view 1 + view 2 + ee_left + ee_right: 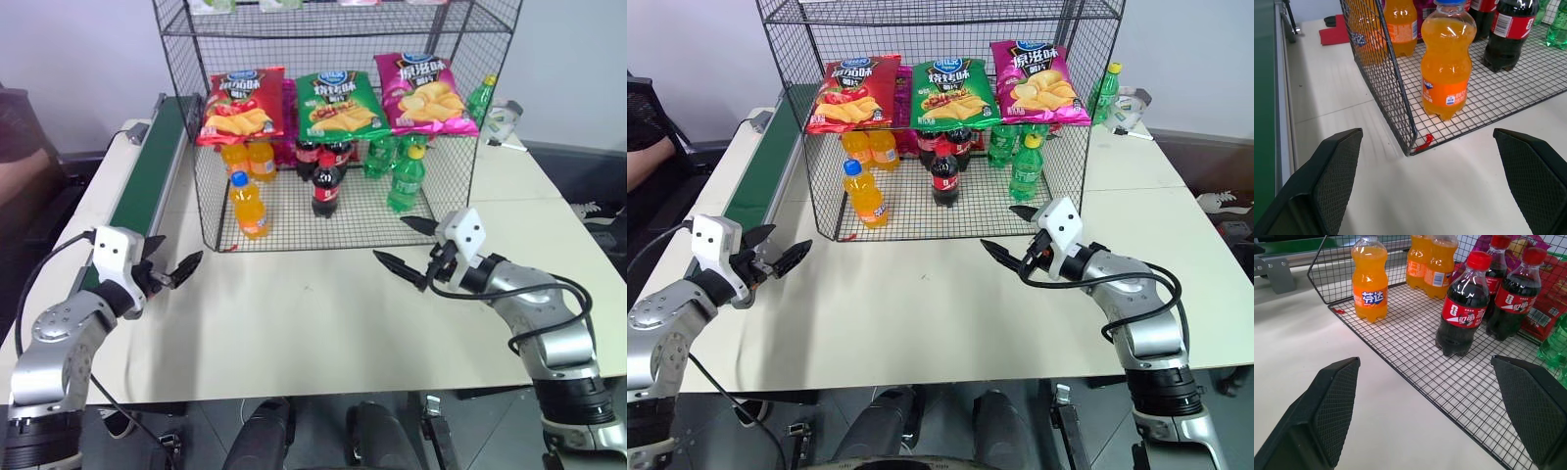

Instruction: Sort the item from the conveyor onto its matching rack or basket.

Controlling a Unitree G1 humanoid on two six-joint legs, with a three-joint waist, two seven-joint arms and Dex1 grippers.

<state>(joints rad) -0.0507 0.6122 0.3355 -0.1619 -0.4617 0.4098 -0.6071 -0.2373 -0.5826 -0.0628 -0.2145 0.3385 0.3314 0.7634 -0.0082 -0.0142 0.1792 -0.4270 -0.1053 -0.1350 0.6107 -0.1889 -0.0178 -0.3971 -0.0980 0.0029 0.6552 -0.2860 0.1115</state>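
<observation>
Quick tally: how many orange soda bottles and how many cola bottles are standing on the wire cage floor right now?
Clear plastic orange soda bottles with blue caps: 3
Dark cola bottles with red caps: 3
Total: 6

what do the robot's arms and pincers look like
Both arms are silver-grey metal segments with black joints and loose black cables looping along them. Each wrist carries a white boxy block. The left pincer and right pincer each have two black pointed fingers, their inner pads textured with a fine cross-hatch grid.
</observation>
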